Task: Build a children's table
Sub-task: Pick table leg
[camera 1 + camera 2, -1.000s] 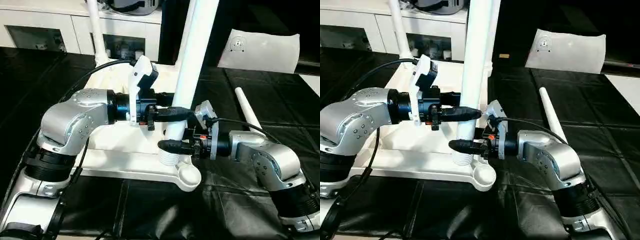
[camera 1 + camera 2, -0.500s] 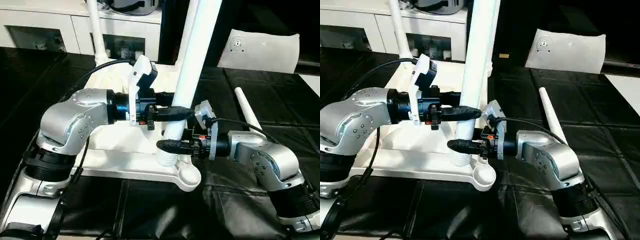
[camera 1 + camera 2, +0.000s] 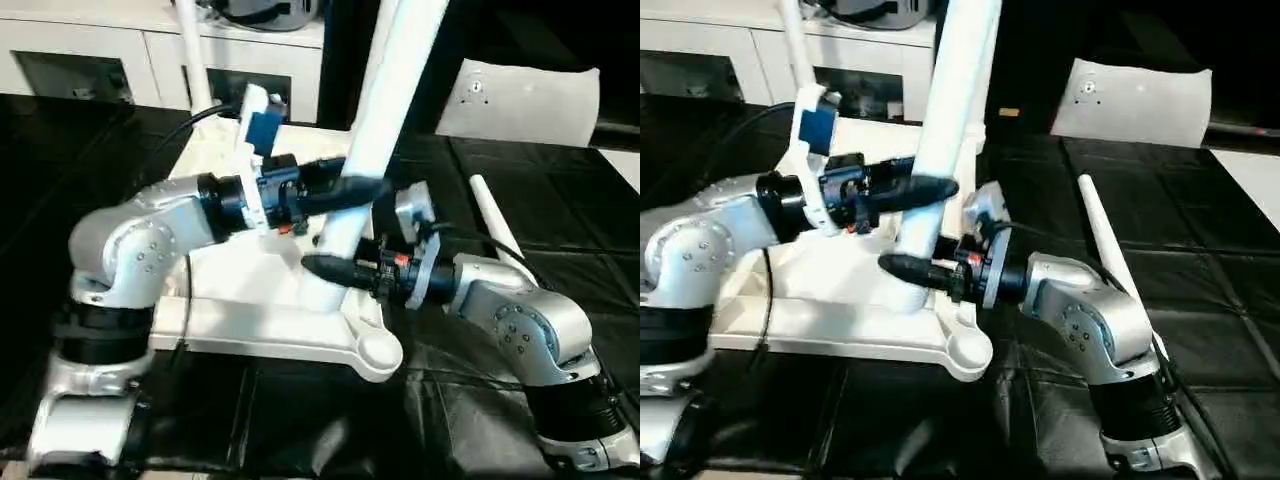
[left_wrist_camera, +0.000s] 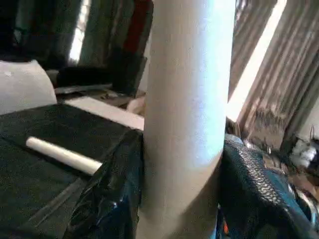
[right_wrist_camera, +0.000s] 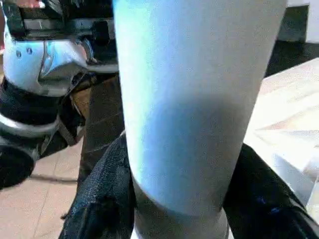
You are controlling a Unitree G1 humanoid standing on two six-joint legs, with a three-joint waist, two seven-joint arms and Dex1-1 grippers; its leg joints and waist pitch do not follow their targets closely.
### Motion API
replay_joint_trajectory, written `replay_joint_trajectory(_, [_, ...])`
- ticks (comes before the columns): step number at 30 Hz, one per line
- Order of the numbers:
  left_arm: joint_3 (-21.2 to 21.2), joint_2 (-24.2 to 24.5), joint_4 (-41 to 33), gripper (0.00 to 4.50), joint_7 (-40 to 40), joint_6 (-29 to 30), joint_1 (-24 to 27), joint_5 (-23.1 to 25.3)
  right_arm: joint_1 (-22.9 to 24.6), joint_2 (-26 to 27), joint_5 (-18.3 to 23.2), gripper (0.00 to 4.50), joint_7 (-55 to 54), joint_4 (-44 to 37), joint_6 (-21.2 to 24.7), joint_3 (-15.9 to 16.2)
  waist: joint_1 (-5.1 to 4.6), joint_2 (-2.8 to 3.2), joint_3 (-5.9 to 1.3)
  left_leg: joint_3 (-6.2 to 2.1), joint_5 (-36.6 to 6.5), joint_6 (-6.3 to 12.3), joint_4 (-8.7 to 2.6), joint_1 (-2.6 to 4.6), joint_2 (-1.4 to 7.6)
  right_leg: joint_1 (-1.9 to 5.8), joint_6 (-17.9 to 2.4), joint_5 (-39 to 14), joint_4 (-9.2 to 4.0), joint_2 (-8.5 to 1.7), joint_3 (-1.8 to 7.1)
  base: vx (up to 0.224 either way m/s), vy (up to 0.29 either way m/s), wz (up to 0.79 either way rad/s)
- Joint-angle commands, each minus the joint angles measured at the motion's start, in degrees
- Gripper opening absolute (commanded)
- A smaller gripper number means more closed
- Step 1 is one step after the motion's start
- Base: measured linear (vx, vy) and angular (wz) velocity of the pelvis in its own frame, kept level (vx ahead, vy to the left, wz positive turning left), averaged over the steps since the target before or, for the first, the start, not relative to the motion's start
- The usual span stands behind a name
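Note:
A long white table leg (image 3: 395,70) leans steeply over the white tabletop (image 3: 250,320), which lies underside up on the black mat. My left gripper (image 3: 350,190) is shut on the leg partway up. My right gripper (image 3: 325,267) is shut on it lower down, near its bottom end. In the left wrist view black fingers (image 4: 117,189) press both sides of the leg (image 4: 187,99); the right wrist view shows the same grip on the leg (image 5: 194,99). An open round corner socket (image 3: 378,355) sits at the tabletop's near right corner. Another leg (image 3: 192,50) stands upright at the far left corner.
A loose leg (image 3: 495,220) lies on the black mat right of the tabletop. A flat white bag (image 3: 525,100) lies at the back right. White cabinets (image 3: 90,40) run along the back left. Black mat spreads in front and to the right.
Both arms have lifted the leg and tipped it further over. Its ribbed lower end has left the tabletop's front edge near the corner socket. The left wrist has rolled.

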Motion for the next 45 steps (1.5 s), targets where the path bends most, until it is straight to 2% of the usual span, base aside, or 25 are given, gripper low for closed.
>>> replay_joint_trajectory(1, [0.12,-4.41,-3.98,2.60,-0.20,0.41,-1.45,-7.93,1.37,0.48,-3.10,1.93,-4.85,3.12,0.05,0.47,0.14,0.74,-4.02,-0.54,-8.45,-1.71,-3.90,0.54,2.04,3.05,-10.56,-10.43,-4.21,-4.25,1.97,0.000,0.000,0.00])
replay_joint_trajectory(2, [0.19,-4.98,-4.20,2.60,0.38,0.06,-1.19,-7.74,1.45,0.73,-3.23,1.93,-5.25,3.13,-0.33,0.36,0.03,0.55,-3.97,-0.52,-8.38,-1.62,-3.92,0.43,2.03,3.03,-10.57,-10.30,-4.27,-4.21,1.97,0.000,0.000,0.00])
replay_joint_trajectory(6, [-0.50,-5.94,-5.33,2.60,0.84,-0.91,-0.17,-7.17,1.60,1.38,-3.77,1.93,-6.11,3.20,-1.42,0.17,0.07,0.54,-4.04,-0.53,-7.97,-1.31,-3.95,0.47,2.06,3.03,-10.34,-9.59,-4.26,-4.14,1.96,0.000,0.000,0.00])
replay_joint_trajectory(8, [-5.51,-4.11,-7.47,2.60,-0.22,-2.20,1.26,-1.93,1.70,2.42,-4.68,1.93,-7.45,3.72,-2.57,-0.32,-0.02,0.72,-3.98,-0.63,-8.47,-1.36,-4.10,0.51,2.23,2.92,-10.07,-10.31,-4.33,-4.21,1.96,0.000,0.000,0.00])
replay_joint_trajectory(10, [-7.15,-2.70,-7.82,2.58,-1.10,-2.08,1.39,-0.16,1.69,2.61,-5.31,1.93,-8.15,4.00,-3.02,-0.31,-0.09,0.71,-3.94,-0.62,-8.47,-1.97,-4.21,0.56,2.21,2.78,-9.77,-10.86,-4.33,-4.13,1.91,0.000,0.000,0.00])
replay_joint_trajectory(11, [-7.29,-2.53,-7.86,2.91,-1.23,-2.01,1.40,0.00,1.69,2.61,-5.39,1.93,-8.24,4.03,-3.06,-0.30,-0.04,0.80,-3.90,-0.54,-9.27,-2.09,-4.13,0.76,2.19,2.60,-9.56,-11.84,-4.39,-4.16,2.03,0.000,0.000,0.00])
replay_joint_trajectory(13, [-8.37,-0.82,-8.15,3.07,-2.74,-1.70,1.44,1.00,1.62,2.32,-6.24,1.93,-8.71,4.18,-3.25,0.11,-0.15,0.72,-3.78,-0.66,-9.86,-2.23,-4.27,0.62,2.07,2.79,-9.03,-13.17,-4.57,-4.11,1.97,0.000,0.000,0.00])
replay_joint_trajectory(14, [-9.63,1.65,-8.55,3.09,-5.07,-1.29,1.57,1.88,1.61,1.45,-7.49,1.93,-8.86,4.26,-3.15,1.14,-0.21,0.86,-3.76,-0.67,-10.06,-2.49,-4.29,0.69,2.07,2.67,-8.30,-14.18,-4.58,-4.05,2.03,0.000,0.000,0.00])
replay_joint_trajectory(18, [-11.37,4.48,-8.57,3.37,-8.18,-1.94,1.58,2.92,2.23,-0.32,-8.43,1.93,-5.68,4.03,-4.74,2.94,-0.35,0.98,-3.79,-0.65,-10.31,-2.71,-4.32,0.73,2.12,2.63,-8.12,-13.44,-4.53,-4.05,2.08,0.000,0.000,0.00])
replay_joint_trajectory(21, [-10.83,4.77,-8.05,3.37,-8.80,-2.19,1.24,2.00,2.62,-0.29,-7.99,1.93,-4.74,3.49,-5.49,2.70,-0.27,1.03,-3.86,-0.60,-9.78,-2.55,-4.24,0.68,2.15,2.66,-9.19,-10.90,-4.27,-4.03,2.08,0.000,0.000,0.00])
replay_joint_trajectory(23, [-6.34,2.09,-7.52,3.49,-7.87,0.80,0.76,-4.35,2.93,0.19,-6.66,1.93,-4.72,2.81,-5.18,1.75,-0.31,0.95,-3.87,-0.48,-9.57,-2.55,-4.14,0.65,2.05,2.77,-10.13,-9.87,-4.12,-4.02,2.04,0.000,0.000,0.00])
replay_joint_trajectory(25, [-5.03,1.29,-7.31,3.49,-7.49,1.65,0.72,-6.41,2.97,0.41,-6.29,1.93,-4.94,2.72,-5.10,1.38,-0.25,1.05,-3.88,-0.45,-9.90,-2.59,-4.05,0.64,1.95,2.81,-10.73,-9.96,-4.14,-4.05,2.03,0.000,0.000,0.00])
replay_joint_trajectory(26, [-3.51,0.27,-6.93,3.54,-6.98,2.46,0.87,-8.78,3.05,0.64,-5.69,1.93,-5.33,2.61,-5.09,0.89,-0.23,1.05,-3.86,-0.51,-10.13,-2.49,-4.11,0.58,1.98,2.84,-10.84,-10.17,-4.22,-4.03,2.03,0.000,0.000,0.00])
replay_joint_trajectory(29, [-1.89,-1.06,-6.26,3.54,-5.91,2.90,1.40,-10.85,3.31,1.04,-4.91,1.93,-5.48,2.31,-5.29,0.10,-0.29,0.95,-3.79,-0.51,-10.84,-2.21,-4.15,0.61,1.99,2.79,-10.51,-11.46,-4.36,-3.98,2.05,0.000,0.000,0.00])
replay_joint_trajectory(32, [1.51,-4.18,-4.87,3.56,-3.12,3.16,2.59,-14.53,4.24,2.43,-2.54,1.93,-6.37,1.23,-4.93,-2.11,-0.10,0.98,-3.83,-0.48,-11.10,-2.03,-4.06,0.64,2.06,2.68,-10.77,-11.99,-4.56,-4.09,2.06,0.000,0.000,0.00])
replay_joint_trajectory(34, [3.61,-6.27,-4.27,3.95,-1.14,2.69,3.33,-16.03,5.02,2.81,-2.04,1.93,-8.11,0.30,-4.20,-3.03,-0.13,1.03,-3.78,-0.56,-11.01,-2.14,-4.20,0.56,2.07,2.76,-10.60,-11.61,-4.51,-3.96,2.01,0.000,0.000,0.00])
replay_joint_trajectory(35, [4.43,-6.98,-4.23,3.95,-0.21,2.39,3.69,-16.27,5.57,3.16,-1.70,1.93,-9.17,-0.27,-4.11,-3.59,-0.04,1.23,-3.80,-0.55,-11.14,-2.41,-4.13,0.71,2.00,2.66,-10.66,-12.08,-4.59,-4.05,2.00,0.000,0.000,0.00])
replay_joint_trajectory(37, [5.03,-7.29,-4.82,4.00,0.78,1.37,4.63,-15.27,6.95,3.88,-2.30,1.93,-12.11,-1.52,-4.92,-4.65,-0.01,1.03,-3.80,-0.49,-11.21,-2.63,-4.23,0.69,2.11,2.66,-10.29,-12.03,-4.76,-3.99,2.06,0.000,0.000,0.00])
replay_joint_trajectory(38, [5.14,-7.26,-5.29,4.06,1.15,0.92,5.14,-14.62,7.60,4.16,-3.12,1.93,-13.27,-2.04,-6.17,-4.97,-0.19,1.03,-3.82,-0.60,-10.91,-2.64,-4.32,0.33,1.97,2.95,-9.66,-11.91,-4.66,-3.95,2.00,0.000,0.000,0.00])
replay_joint_trajectory(40, [5.33,-7.27,-5.81,4.12,1.76,0.50,5.75,-14.07,8.61,4.40,-2.98,1.93,-14.55,-3.12,-5.80,-5.53,-0.43,0.88,-3.79,-0.57,-10.85,-2.35,-4.31,0.36,1.86,3.01,-8.44,-12.79,-4.81,-3.86,2.03,0.000,0.000,0.00])
replay_joint_trajectory(42, [4.06,-5.00,-7.71,4.15,3.40,-2.14,8.44,-8.80,10.78,4.31,-2.58,1.93,-16.33,-5.98,-3.34,-6.33,-0.68,1.00,-3.72,-0.66,-10.78,-2.18,-4.41,0.34,1.95,2.95,-7.46,-13.85,-5.05,-3.84,2.06,0.000,0.000,0.00])
replay_joint_trajectory(43, [4.06,-5.00,-7.71,4.15,3.40,-2.14,8.44,-8.80,10.78,4.31,-2.58,1.93,-16.33,-5.98,-3.34,-6.33,-0.78,0.90,-3.65,-0.70,-10.91,-2.06,-4.48,0.33,2.08,2.99,-6.94,-14.10,-5.11,-3.82,2.12,0.000,0.000,0.00])
replay_joint_trajectory(44, [0.99,-1.63,-9.25,4.15,4.89,-6.14,11.24,-1.08,12.68,3.65,-3.46,1.93,-17.71,-8.83,-2.86,-6.29,-0.83,1.04,-3.67,-0.91,-11.02,-1.92,-4.70,0.40,2.25,2.95,-5.23,-15.74,-5.33,-3.83,2.17,0.000,0.000,0.00])
replay_joint_trajectory(45, [-0.70,0.16,-9.94,4.15,5.46,-7.70,12.67,2.37,13.53,3.62,-3.53,1.93,-18.47,-10.04,-2.74,-6.49,-1.00,1.15,-3.68,-0.81,-10.59,-1.93,-4.68,0.38,2.21,2.88,-4.61,-15.16,-5.22,-3.65,2.23,0.000,0.000,0.00])
